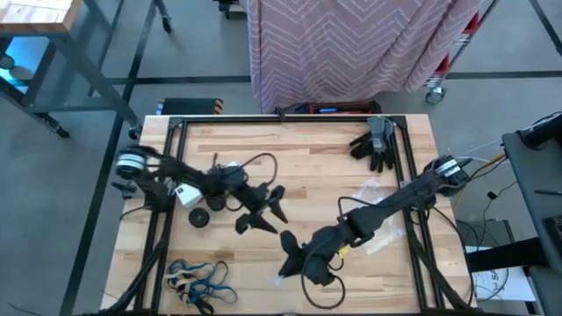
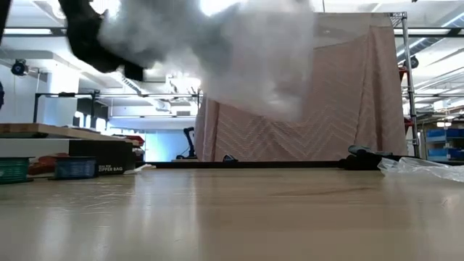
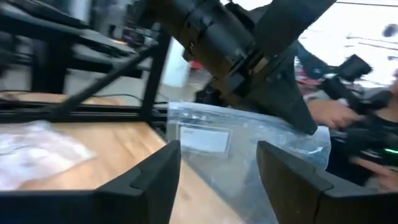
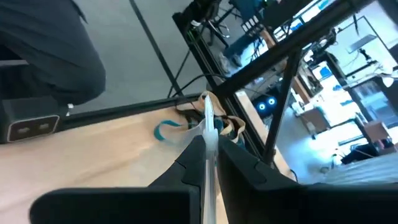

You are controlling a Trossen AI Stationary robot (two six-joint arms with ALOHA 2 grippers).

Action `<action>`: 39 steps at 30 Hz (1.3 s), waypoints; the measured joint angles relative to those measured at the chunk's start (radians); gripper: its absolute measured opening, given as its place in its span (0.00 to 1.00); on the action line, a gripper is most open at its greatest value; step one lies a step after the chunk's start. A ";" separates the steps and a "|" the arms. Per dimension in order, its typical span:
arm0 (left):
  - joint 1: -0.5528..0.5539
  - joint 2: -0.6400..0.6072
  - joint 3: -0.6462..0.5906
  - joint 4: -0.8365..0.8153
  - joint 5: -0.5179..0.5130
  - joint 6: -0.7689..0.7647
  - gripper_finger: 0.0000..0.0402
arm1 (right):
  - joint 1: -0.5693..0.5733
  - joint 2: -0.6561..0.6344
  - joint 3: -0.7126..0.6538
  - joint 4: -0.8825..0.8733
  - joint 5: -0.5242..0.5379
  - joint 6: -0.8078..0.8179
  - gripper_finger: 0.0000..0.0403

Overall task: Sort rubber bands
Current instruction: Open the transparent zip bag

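Clear plastic bag [image 4: 207,134] pinched in right claw [image 1: 294,263]; left claw [image 1: 263,215], spread, beside it. Rubber bands [image 1: 198,281] remain unsorted; bag-opening judged next.

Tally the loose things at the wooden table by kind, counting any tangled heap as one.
Crinkly clear plastic bags: 2, one pinched in the right gripper
Tangled heap of blue and tan rubber bands: 1
Bunch of dark grey work gloves: 1
Small black round objects: 2
Box: 1
Total: 7
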 joint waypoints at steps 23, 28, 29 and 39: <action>0.052 0.365 0.513 0.014 0.551 -0.101 0.58 | -0.011 -0.242 0.000 0.064 -0.142 0.233 0.05; 0.048 0.381 0.514 0.017 0.512 -0.099 0.58 | -0.023 -0.299 0.001 0.064 -0.145 0.122 0.05; 0.047 0.381 0.514 0.016 0.499 -0.100 0.58 | -0.025 -0.300 0.001 0.061 -0.144 0.094 0.05; 0.013 0.382 0.514 0.016 0.533 -0.114 0.67 | -0.034 -0.275 0.000 -0.056 -0.150 -0.149 0.05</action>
